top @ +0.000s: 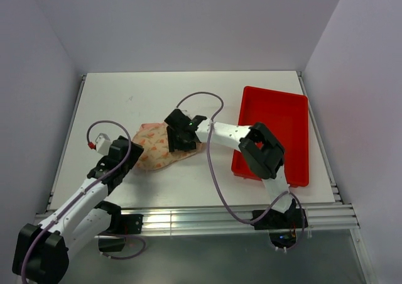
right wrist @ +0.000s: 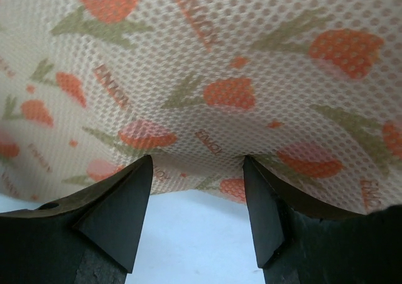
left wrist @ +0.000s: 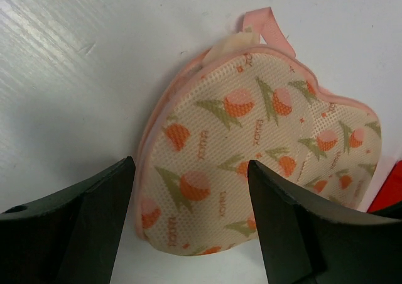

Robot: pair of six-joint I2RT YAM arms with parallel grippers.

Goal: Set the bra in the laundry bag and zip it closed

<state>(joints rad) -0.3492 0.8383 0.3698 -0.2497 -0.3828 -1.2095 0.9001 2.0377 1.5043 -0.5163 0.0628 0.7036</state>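
Note:
The laundry bag (top: 157,149) lies on the white table, cream-pink with orange-red print, lid down. In the left wrist view the laundry bag (left wrist: 251,146) shows its pink zipper edge and pink loop (left wrist: 269,21). A pale fold of fabric (left wrist: 233,45) pokes out at the seam by the loop; I cannot tell if it is the bra, which is otherwise hidden. My left gripper (left wrist: 191,215) is open, its fingers either side of the bag's near end, also seen from above (top: 127,151). My right gripper (right wrist: 198,177) is open with its tips at the bag's edge (right wrist: 207,76), over the right lobe (top: 179,142).
A red plastic tray (top: 279,117) lies at the right of the table, beside the right arm's elbow. The table's walls close in at the back and both sides. Purple cables loop above each arm.

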